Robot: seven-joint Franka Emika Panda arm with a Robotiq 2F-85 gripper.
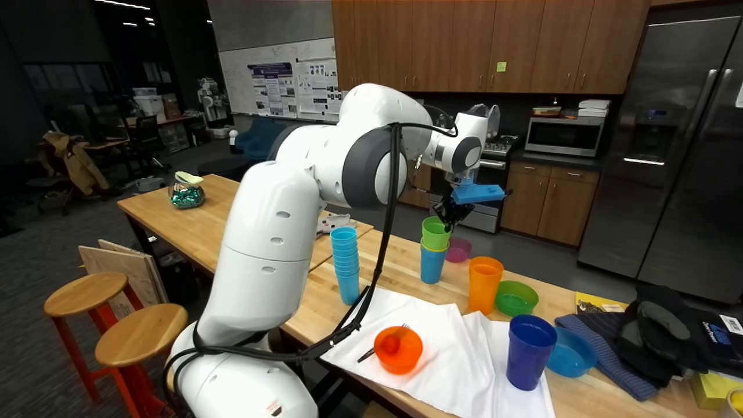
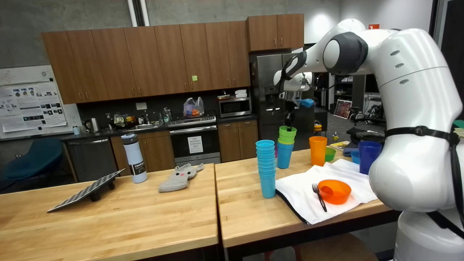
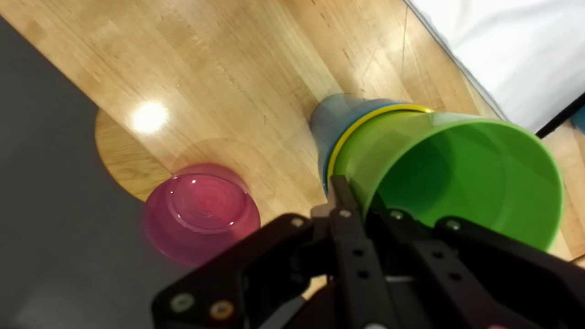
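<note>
My gripper (image 3: 358,194) is shut on the wall of a green cup (image 3: 480,178), one finger inside the rim and one outside. In both exterior views the green cup (image 1: 435,235) sits at the top of a short stack. Below it shows a yellow rim (image 3: 345,132), and under that a blue cup (image 1: 432,268) standing on the wooden table. The lower part of the green cup is hidden inside the stack. Beside the stack, in the wrist view, a pink bowl (image 3: 208,205) rests near the table's edge.
A tall stack of light blue cups (image 2: 266,168) stands nearby. An orange cup (image 1: 484,284), green bowl (image 1: 516,298), dark blue cup (image 1: 529,351) and blue bowl (image 1: 572,351) line the other side. An orange bowl (image 2: 334,192) and a fork (image 2: 319,197) lie on white cloth (image 1: 447,360).
</note>
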